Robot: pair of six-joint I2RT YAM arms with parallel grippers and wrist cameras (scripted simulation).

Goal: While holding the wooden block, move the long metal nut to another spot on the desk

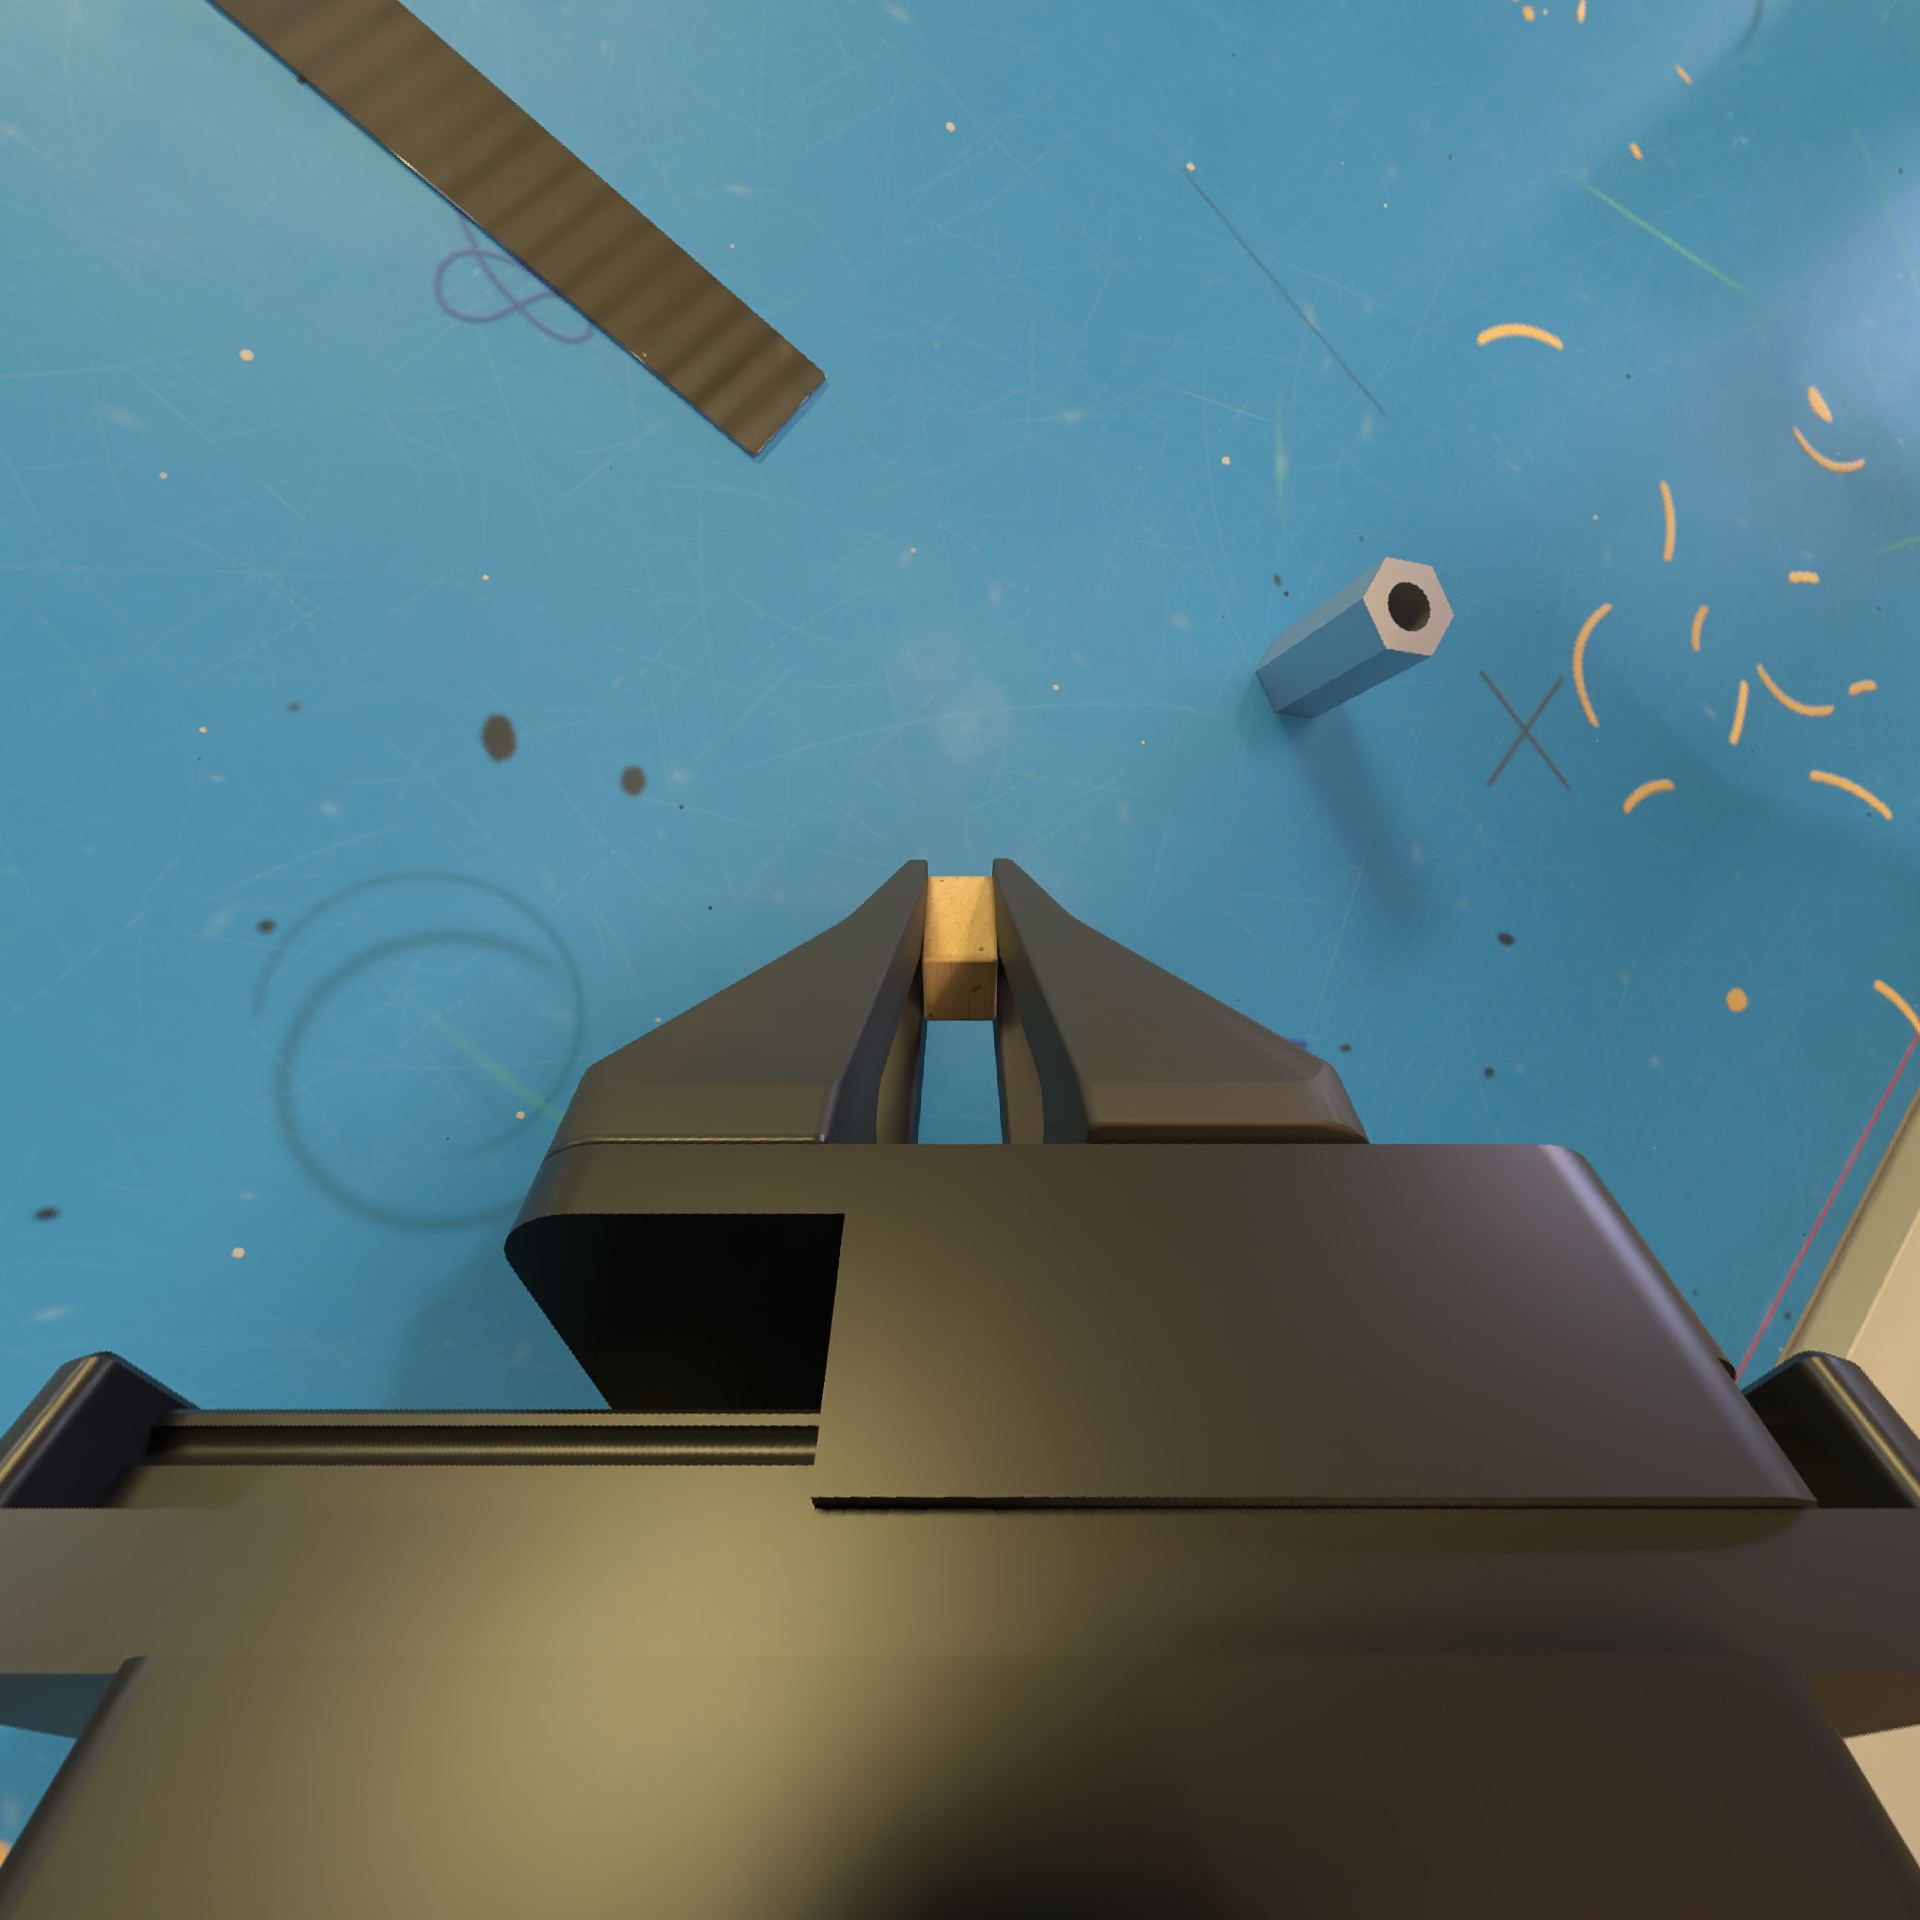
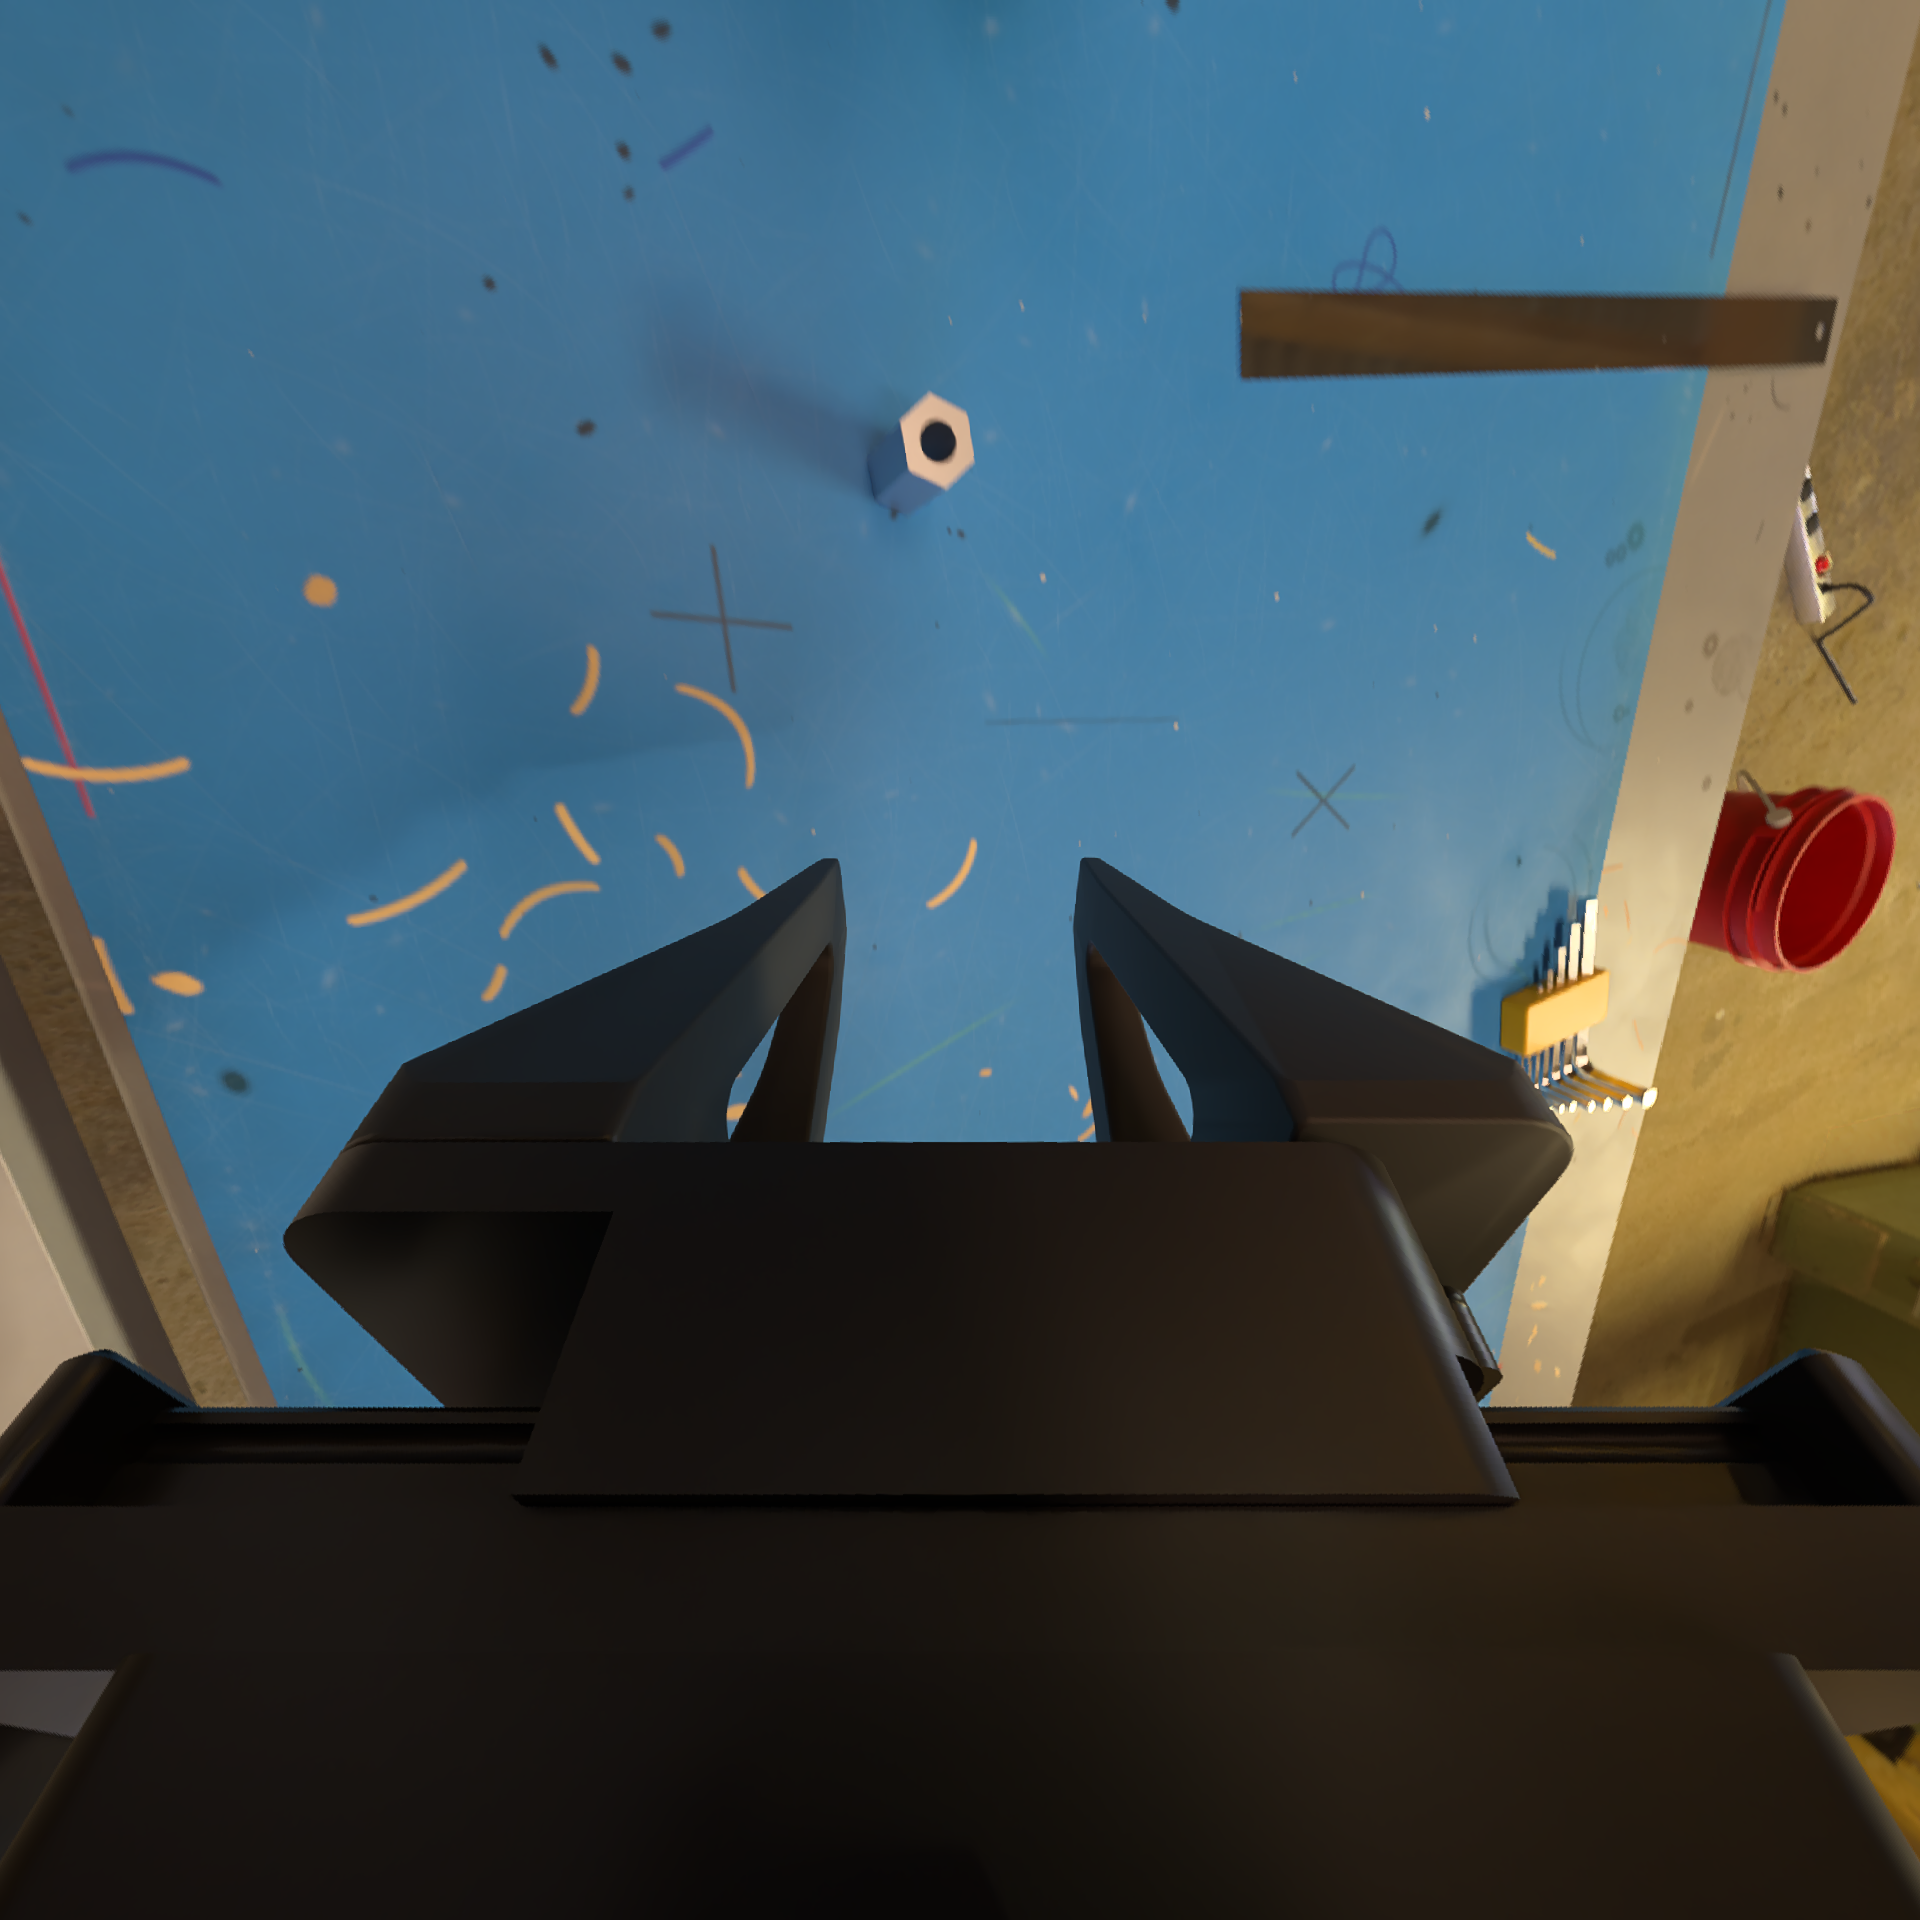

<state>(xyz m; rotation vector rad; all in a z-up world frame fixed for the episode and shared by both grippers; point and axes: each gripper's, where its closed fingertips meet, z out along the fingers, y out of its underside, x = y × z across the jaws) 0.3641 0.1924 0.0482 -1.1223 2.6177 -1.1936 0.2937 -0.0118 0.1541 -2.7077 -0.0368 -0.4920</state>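
Wooden block point(image 1: 959, 945) sat pinched in my left gripper point(image 1: 959, 871). Right gripper point(image 2: 957, 868) hung spread and empty; the nut point(image 2: 925, 452) stood upright on the desk point(image 2: 1143, 156) straight ahead, well clear.

Shown: one wooden block point(image 1: 959, 940), one long metal nut point(image 2: 923, 452), one metal ruler point(image 2: 1527, 332), one red bucket point(image 2: 1792, 878), one hex-key set point(image 2: 1555, 1006).

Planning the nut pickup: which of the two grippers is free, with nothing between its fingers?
The right gripper: its jaws stand wide apart over the blue desk, holding nothing. The left gripper is shut on the wooden block.
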